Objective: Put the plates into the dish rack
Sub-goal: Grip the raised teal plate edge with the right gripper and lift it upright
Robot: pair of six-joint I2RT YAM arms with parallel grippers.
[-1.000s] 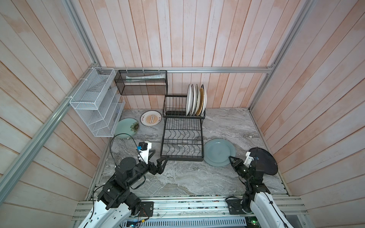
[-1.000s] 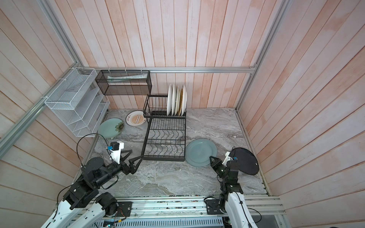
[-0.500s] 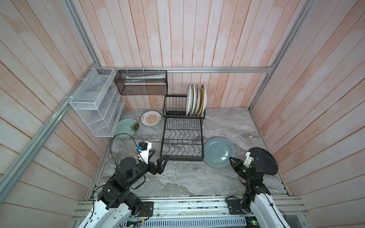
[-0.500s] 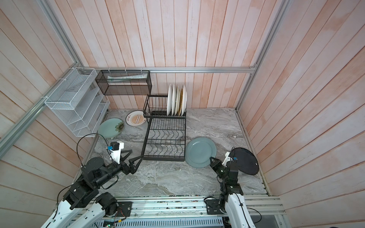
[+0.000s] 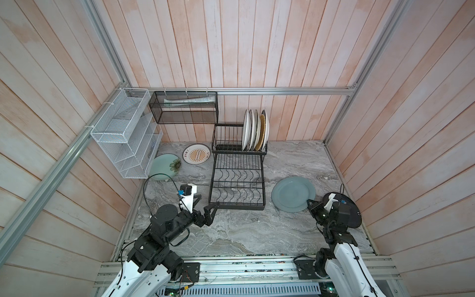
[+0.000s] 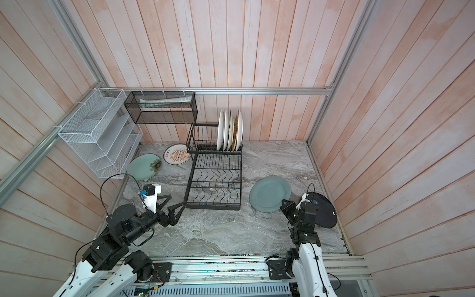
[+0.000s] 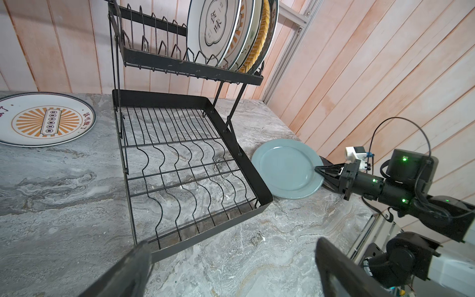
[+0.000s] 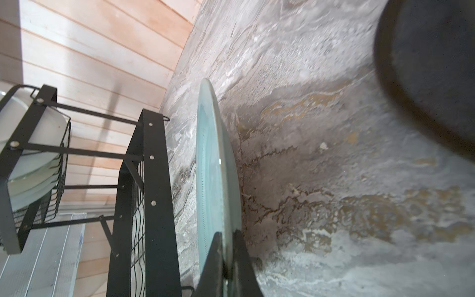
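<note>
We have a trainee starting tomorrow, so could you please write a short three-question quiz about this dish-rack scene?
1. True or false: the right gripper has its jaws shut on the rim of the grey-blue plate.
2. How many plates are outside the dish rack? A two, B four, C six.
3. Fill the gap: the left gripper has its jaws ____ by the rack's near corner.
Key: 1 true. 2 B: the grey-blue plate, pale green plate, sunburst plate and black plate. 3 open.
</note>
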